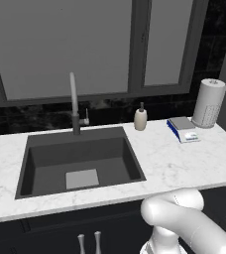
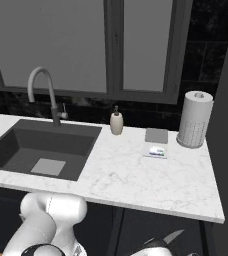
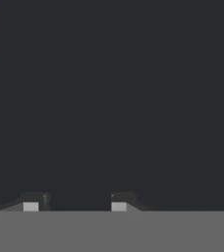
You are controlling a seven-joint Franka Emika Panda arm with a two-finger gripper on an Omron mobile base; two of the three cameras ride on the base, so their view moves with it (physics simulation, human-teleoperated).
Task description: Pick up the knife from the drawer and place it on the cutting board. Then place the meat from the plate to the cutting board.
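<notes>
From the left base view, a white marbled worktop point(image 1: 184, 163) runs across the frame under a wide window point(image 1: 85, 44). A dark sink point(image 1: 80, 161) is sunk into it, with a pale grey faucet point(image 1: 74, 101) rising at its back edge. Right of the sink stands a small soap dispenser point(image 1: 141, 118); further right lies a flat grey and blue kitchen scale point(image 1: 183, 129), and just beside that an upright paper towel roll point(image 1: 208, 103). Below the worktop are dark cabinet fronts, with two pale handles point(image 1: 89, 243) at the bottom edge. The arm's white elbow point(image 1: 177, 211) bulges up in the lower right.

From the right base view, the same worktop point(image 2: 136, 175) shows the sink point(image 2: 41, 147) on the left, the faucet point(image 2: 43, 92) curving over it, the soap dispenser point(image 2: 116, 121) near the middle, the scale point(image 2: 156, 142) to its right, and the paper towel roll point(image 2: 194, 119) by the dark wall. The arm point(image 2: 51, 215) folds down low at the lower left.

In the hand view, the gripper point(image 3: 74, 203) faces a plain dark surface very close up. Its two fingertips point(image 3: 31, 204) stand apart with a clear gap between them and nothing in it, so the jaws are open. The meat, plate and cutting board cannot be located from these pictures.
</notes>
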